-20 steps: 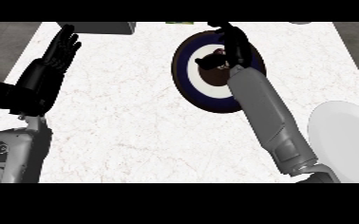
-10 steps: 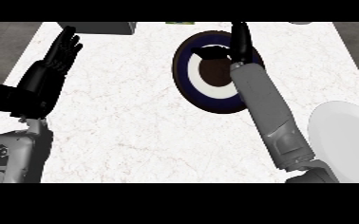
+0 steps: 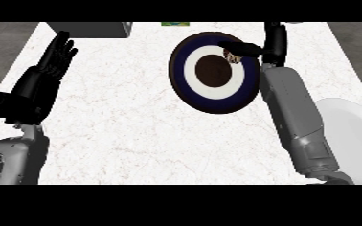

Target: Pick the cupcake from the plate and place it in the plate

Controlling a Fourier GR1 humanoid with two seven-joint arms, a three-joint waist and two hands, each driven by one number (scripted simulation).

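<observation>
Counter (image 3: 141, 124) white marble, matt; plate (image 3: 185, 84) maybe glazed.

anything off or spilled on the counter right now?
Nothing spilled. The cupcake is off the centre of the dark ringed plate, pinched in the right hand over the plate's upper right rim. The white plate sits at the right edge. The left hand rests open at left.

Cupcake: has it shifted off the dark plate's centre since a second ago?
Yes. The cupcake has moved from the centre of the dark plate toward its upper right rim, pinched by the right robot hand.
</observation>
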